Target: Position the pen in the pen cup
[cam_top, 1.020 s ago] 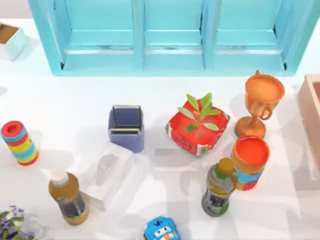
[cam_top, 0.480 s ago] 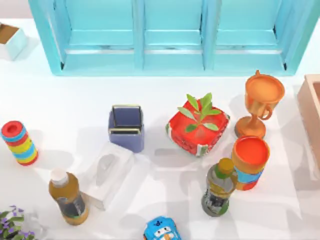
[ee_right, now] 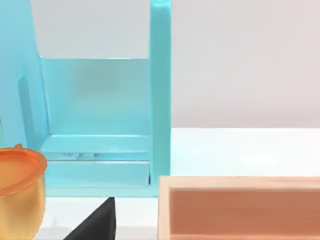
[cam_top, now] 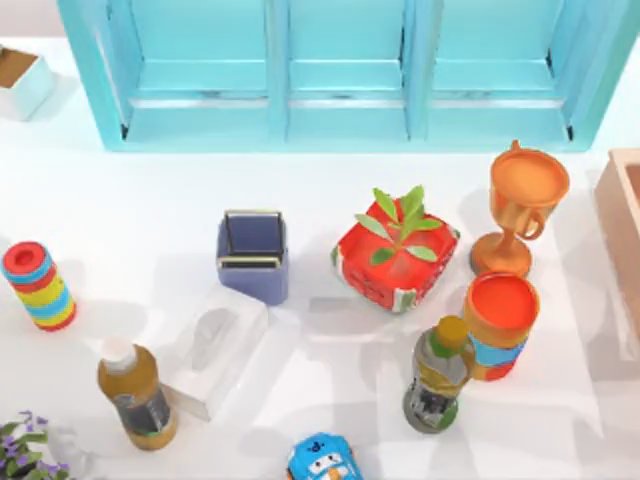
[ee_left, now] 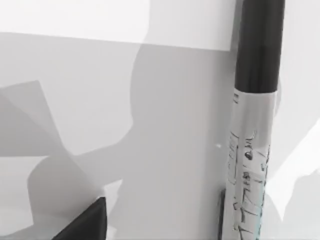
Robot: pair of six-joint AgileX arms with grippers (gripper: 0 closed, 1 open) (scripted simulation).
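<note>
Pen (ee_left: pixel 255 125): on the white table under my left wrist, near my left gripper.
Handling: judged light, stiff, smooth-barrelled; may roll. Best hold is mid-barrel, on the pale label.
Axis: flat, black section farthest from my wrist; tip hidden.
Left gripper: fingers' spread — cannot tell.
Pen cup (cam_top: pixel 252 255): upright, mouth open, left of centre.

White table (cam_top: pixel 150 215) with pen cup (cam_top: pixel 253 256), trophy (cam_top: pixel 520 205), bottles (cam_top: pixel 137 394).
</note>
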